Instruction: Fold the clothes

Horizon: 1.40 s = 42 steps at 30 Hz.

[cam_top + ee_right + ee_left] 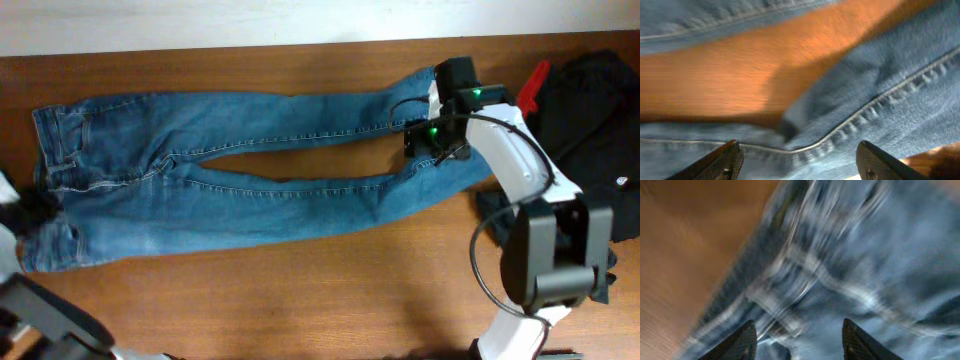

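The blue denim jeans (230, 165) lie flat across the wooden table, waist at the left and both legs running right. My left gripper (37, 207) is at the waist's left edge. In the blurred left wrist view its fingers (800, 342) are apart, close over denim seams (840, 270), holding nothing. My right gripper (428, 140) hangs over the two legs near their cuffs. In the right wrist view its fingers (800, 160) are wide open, straddling a pale stitched seam (865, 115), with bare table (740, 60) showing between the legs.
A black garment (600, 110) lies heaped at the right end of the table, with a red object (535, 85) beside it. A small dark cloth (495, 205) lies under my right arm. The table's back edge (250, 48) meets a white wall.
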Motion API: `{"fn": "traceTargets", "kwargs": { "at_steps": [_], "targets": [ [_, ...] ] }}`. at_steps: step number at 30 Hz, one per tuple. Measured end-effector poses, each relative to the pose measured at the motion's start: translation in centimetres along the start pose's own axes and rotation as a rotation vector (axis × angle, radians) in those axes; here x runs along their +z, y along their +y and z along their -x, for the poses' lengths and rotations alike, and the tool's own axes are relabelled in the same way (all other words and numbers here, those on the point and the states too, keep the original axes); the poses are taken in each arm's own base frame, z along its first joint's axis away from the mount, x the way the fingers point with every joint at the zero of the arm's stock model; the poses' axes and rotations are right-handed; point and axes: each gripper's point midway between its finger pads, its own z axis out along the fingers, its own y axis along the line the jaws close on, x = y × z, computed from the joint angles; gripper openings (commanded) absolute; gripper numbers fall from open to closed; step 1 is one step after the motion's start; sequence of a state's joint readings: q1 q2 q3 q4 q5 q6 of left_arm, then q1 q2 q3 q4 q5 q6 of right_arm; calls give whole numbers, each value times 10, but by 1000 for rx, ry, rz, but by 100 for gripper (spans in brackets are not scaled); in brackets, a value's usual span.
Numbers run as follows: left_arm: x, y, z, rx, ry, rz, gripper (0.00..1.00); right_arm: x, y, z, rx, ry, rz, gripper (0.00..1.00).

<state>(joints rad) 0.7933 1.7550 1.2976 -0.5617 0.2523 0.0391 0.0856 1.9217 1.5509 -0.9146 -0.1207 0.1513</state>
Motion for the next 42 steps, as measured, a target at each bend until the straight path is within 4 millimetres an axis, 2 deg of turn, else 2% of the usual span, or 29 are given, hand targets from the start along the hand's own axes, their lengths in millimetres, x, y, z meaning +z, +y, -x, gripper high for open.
{"fn": "traceTargets", "kwargs": {
  "at_steps": [2, 3, 6, 8, 11, 15, 18, 19, 26, 27, 28, 31, 32, 33, 34, 39, 42],
  "targets": [
    [-23, -10, 23, 39, -76, -12, 56, -11, 6, 3, 17, -23, 28, 78],
    [-30, -13, 28, 51, -95, -15, 57, -14, 7, 3, 25, -27, 33, 80],
    [-48, -28, 30, 85, -107, -33, 59, -18, 6, -7, 67, 8, 27, 84],
    [-46, -30, 10, 77, -24, -24, 67, -19, 0, -21, 104, 61, -9, 86],
    [-41, -14, -15, 24, 71, 60, 79, -20, -11, -37, 151, 122, -65, 90],
    [-36, 11, -34, -65, 111, 186, 81, -23, -20, -47, 206, 161, -98, 95],
    [-28, 26, -56, -133, 149, 232, 81, -26, -33, -52, 271, 177, -121, 98],
    [-21, 29, -72, -159, 185, 232, 81, -26, -39, -52, 295, 177, -130, 99],
    [18, 12, -152, -222, 320, 135, 81, -27, -46, -52, 327, 177, -140, 100],
    [24, 8, -163, -231, 323, 118, 77, -27, -46, -52, 329, 177, -141, 100],
    [27, 6, -163, -235, 301, 108, 70, -27, -46, -53, 330, 178, -141, 100],
    [34, 5, -152, -244, 212, 87, 22, -26, -46, -54, 330, 184, -142, 100],
    [36, 5, -151, -247, 193, 83, 12, -25, -47, -57, 331, 192, -145, 100],
    [38, 5, -151, -249, 179, 80, 5, -24, -47, -59, 331, 199, -145, 100],
    [40, 6, -151, -249, 169, 78, 0, -22, -48, -64, 333, 213, -148, 99],
    [43, 1, -148, -258, 146, 47, 1, 2, -44, -102, 355, 322, -115, 99],
    [43, 1, -148, -261, 147, 43, 0, 26, -37, -109, 392, 305, -53, 94]
  ]
}}
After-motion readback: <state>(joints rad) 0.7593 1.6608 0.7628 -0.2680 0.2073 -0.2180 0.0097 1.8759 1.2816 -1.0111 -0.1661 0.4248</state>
